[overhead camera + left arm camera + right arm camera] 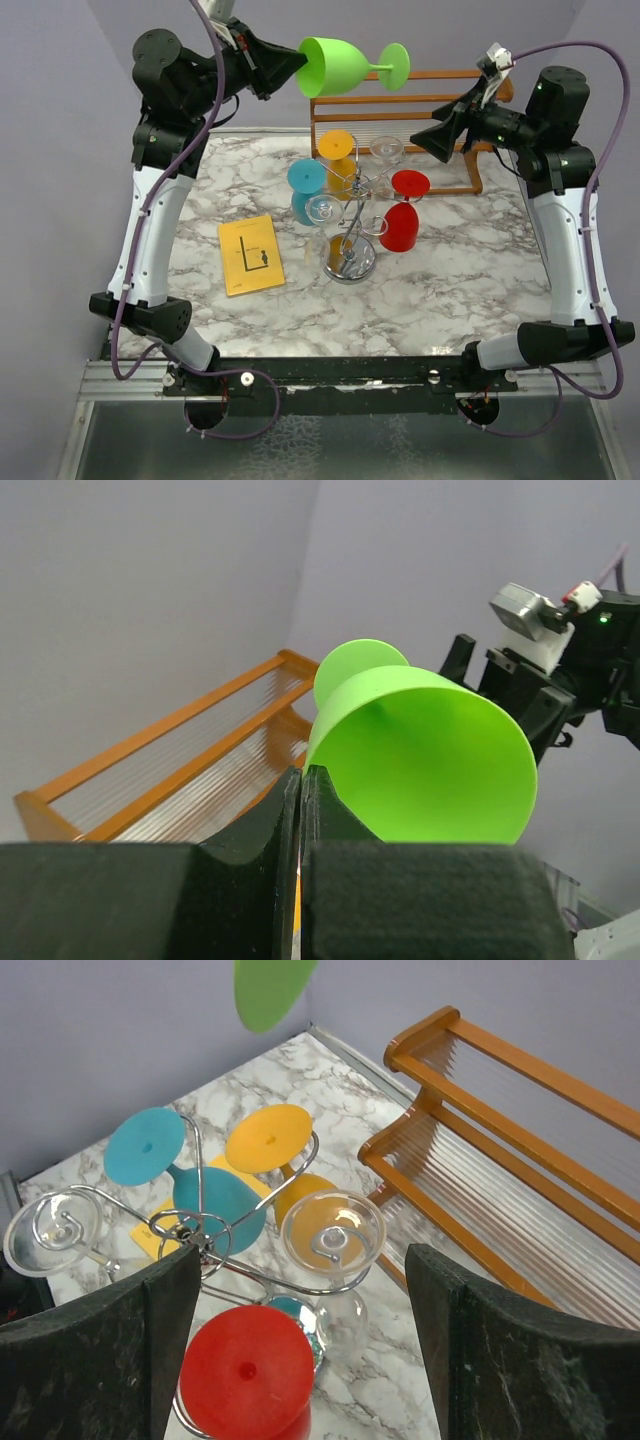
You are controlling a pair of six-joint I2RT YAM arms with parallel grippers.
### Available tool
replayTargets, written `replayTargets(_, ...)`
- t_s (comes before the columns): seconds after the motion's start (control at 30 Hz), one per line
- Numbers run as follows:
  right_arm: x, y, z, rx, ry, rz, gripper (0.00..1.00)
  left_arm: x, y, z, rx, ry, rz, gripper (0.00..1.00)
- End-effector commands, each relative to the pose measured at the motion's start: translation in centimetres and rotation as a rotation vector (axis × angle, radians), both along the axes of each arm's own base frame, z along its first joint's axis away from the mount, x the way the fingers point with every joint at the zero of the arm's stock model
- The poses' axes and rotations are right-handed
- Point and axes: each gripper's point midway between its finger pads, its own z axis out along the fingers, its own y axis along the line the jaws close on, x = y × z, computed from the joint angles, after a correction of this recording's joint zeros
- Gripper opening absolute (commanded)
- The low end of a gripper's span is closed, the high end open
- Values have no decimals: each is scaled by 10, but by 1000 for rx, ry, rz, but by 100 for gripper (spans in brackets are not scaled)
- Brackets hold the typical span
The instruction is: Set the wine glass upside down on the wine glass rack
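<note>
A green wine glass lies on its side high above the back of the table, foot pointing right. My left gripper is shut on its bowl rim; in the left wrist view the fingers pinch the rim of the green wine glass. My right gripper stands open just right of and below the foot, holding nothing. From the right wrist, the open gripper looks down on the wine glass rack, with the green foot at the top edge. The silver rack carries teal, orange, red and clear glasses upside down.
A brown wooden slatted shelf stands at the back right, behind the right gripper. A yellow booklet lies on the marble table left of the rack's chrome base.
</note>
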Motion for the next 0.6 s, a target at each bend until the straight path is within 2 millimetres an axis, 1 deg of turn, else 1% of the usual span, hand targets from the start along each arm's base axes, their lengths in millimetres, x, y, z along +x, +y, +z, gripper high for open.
replayTargets(0.0, -3, 7, 24, 56, -35, 15, 81, -9, -24, 20, 0, -106, -17, 0)
replayTargets(0.1, -2, 4, 26, 76, -39, -24, 80, -6, -41, 14, 36, -127, -10, 0)
replayTargets(0.17, 1, -1, 27, 93, -39, -79, 79, -4, -47, 10, 52, -128, -8, 0)
replayTargets(0.27, 1, -7, 32, 107, -47, -128, 76, -1, -53, 5, 73, -134, 1, 0)
replayTargets(0.37, 0, -10, 42, 124, -53, -162, 72, -4, -60, 3, 90, -144, -10, 0)
replayTargets(0.5, 5, -15, 54, 135, -80, -203, 67, -9, -66, -1, 104, -150, -32, 0)
replayTargets(0.57, 10, -18, 56, 141, -77, -230, 63, -11, -67, -1, 105, -153, -36, 0)
